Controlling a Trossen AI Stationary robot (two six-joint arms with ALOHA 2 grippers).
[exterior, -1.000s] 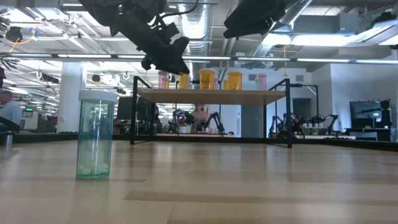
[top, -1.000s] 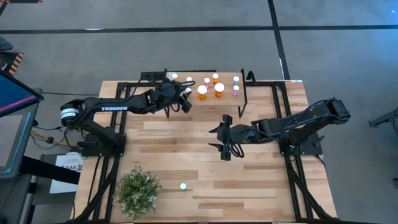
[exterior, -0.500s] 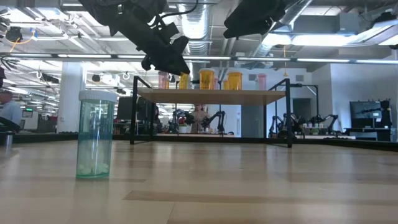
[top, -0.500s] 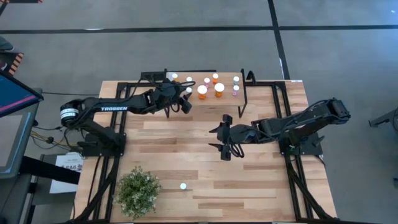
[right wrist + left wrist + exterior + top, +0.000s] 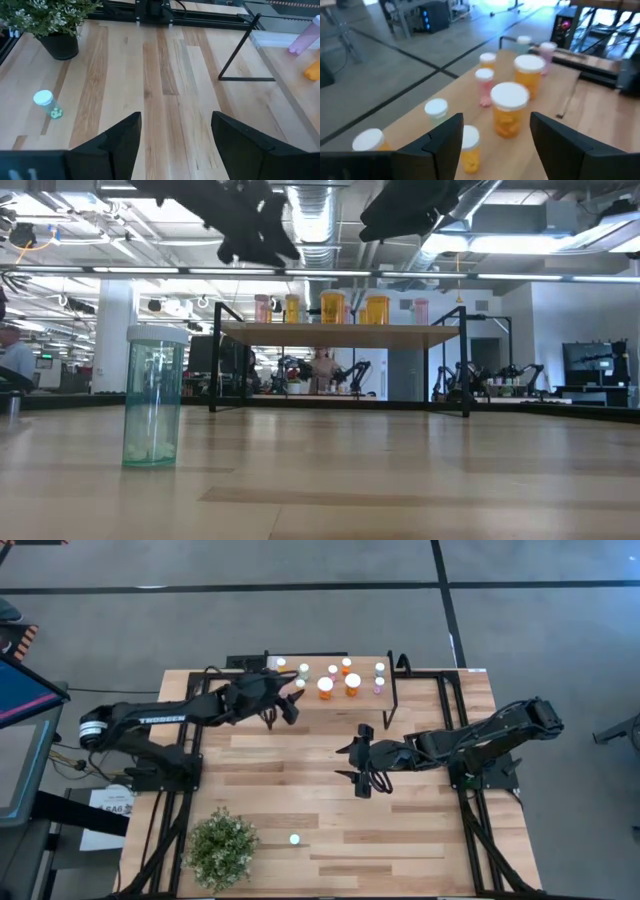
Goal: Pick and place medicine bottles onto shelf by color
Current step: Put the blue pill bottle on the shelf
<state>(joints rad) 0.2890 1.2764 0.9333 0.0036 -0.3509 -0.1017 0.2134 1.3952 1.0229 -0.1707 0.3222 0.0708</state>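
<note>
bottles [image 5: 325, 685] on shelf [image 5: 360, 700], just beyond open left end effector [image 5: 290, 700].

a pale green bottle [image 5: 152, 396] stands alone near the camera; orange and pink bottles [image 5: 332, 307] line the shelf [image 5: 330, 332].

Bottles [image 5: 352, 681] on shelf [image 5: 310, 703] at table's far edge; lone bottle [image 5: 294, 839] near front, right of plant [image 5: 221, 848].
</note>
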